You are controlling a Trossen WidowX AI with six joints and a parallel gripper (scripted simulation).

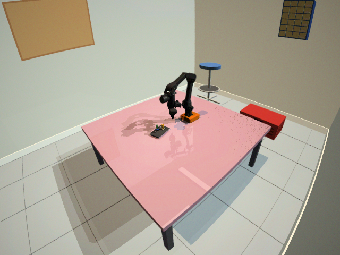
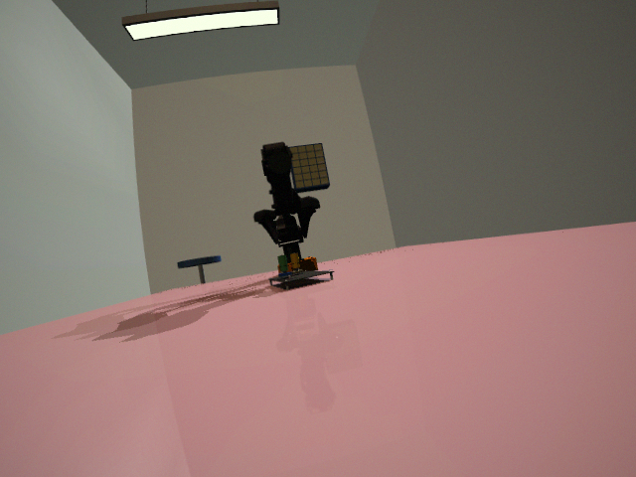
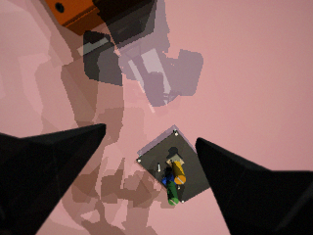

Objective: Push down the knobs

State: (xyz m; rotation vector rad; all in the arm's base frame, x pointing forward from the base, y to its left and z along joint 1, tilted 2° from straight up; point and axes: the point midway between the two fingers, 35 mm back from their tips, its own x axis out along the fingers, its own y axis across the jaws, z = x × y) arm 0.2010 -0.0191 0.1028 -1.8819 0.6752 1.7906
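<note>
The dark circuit board (image 1: 159, 133) (image 2: 308, 276) (image 3: 190, 161) stands on short legs on the pink table. A green knob (image 1: 157, 126) (image 2: 282, 263) (image 3: 172, 195) stands upright over the blue potentiometer (image 3: 167, 177). A yellow knob (image 1: 162, 126) (image 2: 294, 260) (image 3: 179, 173) stands upright beside it, over a pale potentiometer. Any small gap under either knob is too small to tell. My gripper (image 1: 172, 117) (image 2: 290, 241) (image 3: 152, 135) is open and empty. It is above the table, clear of both knobs, on the robot-base side of the board.
The orange robot base (image 1: 189, 117) (image 3: 73, 15) is behind the board. A small upright pin (image 3: 158, 167) stands on the board near the potentiometers. A blue stool (image 1: 210, 66) and a red cabinet (image 1: 263, 115) stand on the floor beyond the table.
</note>
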